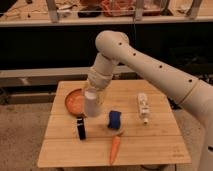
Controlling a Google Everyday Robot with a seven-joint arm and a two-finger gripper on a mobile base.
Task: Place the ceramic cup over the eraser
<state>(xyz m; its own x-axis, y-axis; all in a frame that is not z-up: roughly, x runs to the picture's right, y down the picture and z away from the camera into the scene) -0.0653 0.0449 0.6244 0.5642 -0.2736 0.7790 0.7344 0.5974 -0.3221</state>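
The whitish ceramic cup [92,104] hangs from my gripper [94,92] at the end of the arm, above the table's left half. The gripper is shut on the cup's upper part. The cup is in front of the right edge of the orange bowl [74,102]. The eraser [81,128], a small black block, stands on the wooden table [150,137], just below and slightly left of the cup. Cup and eraser are apart.
A blue lump [114,120] lies right of the eraser, close to the cup. An orange carrot [115,149] lies near the front edge. A white bottle [143,107] lies at the right. A dark shelf unit stands behind the table.
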